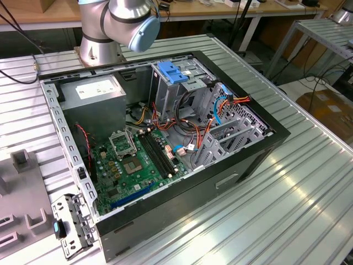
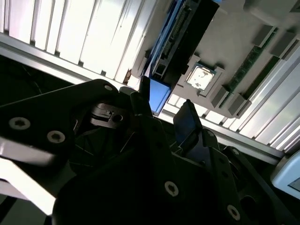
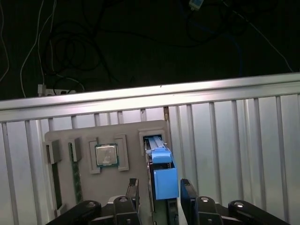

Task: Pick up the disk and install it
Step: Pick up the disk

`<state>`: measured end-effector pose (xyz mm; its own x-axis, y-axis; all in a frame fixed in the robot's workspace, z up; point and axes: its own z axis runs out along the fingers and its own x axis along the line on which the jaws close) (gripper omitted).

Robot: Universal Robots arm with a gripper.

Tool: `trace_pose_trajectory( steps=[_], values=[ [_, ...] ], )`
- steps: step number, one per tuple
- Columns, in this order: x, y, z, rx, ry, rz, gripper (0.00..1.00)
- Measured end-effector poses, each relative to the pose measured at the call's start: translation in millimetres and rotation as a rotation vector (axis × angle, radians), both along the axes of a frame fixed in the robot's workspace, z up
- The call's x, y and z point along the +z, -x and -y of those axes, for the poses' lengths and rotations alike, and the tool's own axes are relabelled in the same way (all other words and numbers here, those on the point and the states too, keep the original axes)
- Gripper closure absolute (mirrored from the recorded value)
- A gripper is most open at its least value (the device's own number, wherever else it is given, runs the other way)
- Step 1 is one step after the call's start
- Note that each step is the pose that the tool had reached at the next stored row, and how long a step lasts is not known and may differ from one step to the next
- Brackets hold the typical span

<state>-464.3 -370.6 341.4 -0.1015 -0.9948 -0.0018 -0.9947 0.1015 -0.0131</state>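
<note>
Ribbed aluminium table [image 1: 309, 182] — wooden bench [image 1: 33, 12] behind, cables [image 1: 318, 83] on floor [image 1: 331, 113].

PSU sticker [image 1: 96, 88]: white, on grey box in PC case; print too small to read.
CPU lid [image 3: 106, 155]: faint marks in first wrist view, illegible.
Mainboard [image 1: 138, 165]: silkscreen illegible.
Legible txt/nos.: none.

Lab: opened computer case [image 1: 165, 223], ribbed aluminium benches [image 1: 298, 199]
</note>
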Motion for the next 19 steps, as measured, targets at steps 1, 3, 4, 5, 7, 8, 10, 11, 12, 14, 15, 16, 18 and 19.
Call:
trace_pose_trajectory(
  steps=[1,3,4,5,7,8,10,11,12,14,15,16,18,19],
  values=[
    [-0.6,0.1,-0.8,0.000,-0.0001,-0.0003,0.52],
    [-1.1,0.2,-2.6,0.000,0.0000,-0.0027,0.52],
    [-1.3,0.2,-3.0,0.000,0.0000,-0.0038,0.52],
    [-1.9,0.2,-3.4,0.000,-0.0001,-0.0062,0.52],
    [-3.2,0.7,-3.5,0.000,-0.0001,-0.0078,0.52],
    [-3.6,1.1,-3.5,0.000,0.0001,-0.0082,0.52],
    [-3.6,1.2,-3.5,0.001,0.0001,-0.0083,0.52],
    [-3.7,1.3,-3.5,0.001,0.0000,-0.0081,0.52],
    [-3.8,1.3,-3.6,0.001,0.0000,-0.0081,0.52],
    [-3.9,1.4,-3.6,0.001,-0.0001,-0.0081,0.52],
    [-3.9,1.4,-3.5,0.001,0.0000,-0.0081,0.52],
    [-3.9,1.4,-3.6,0.001,-0.0001,-0.0081,0.52],
    [-4.0,1.5,-3.6,0.001,0.0000,-0.0081,0.52],
    [-4.0,1.5,-3.5,0.001,0.0000,-0.0081,0.52]
  ],
)
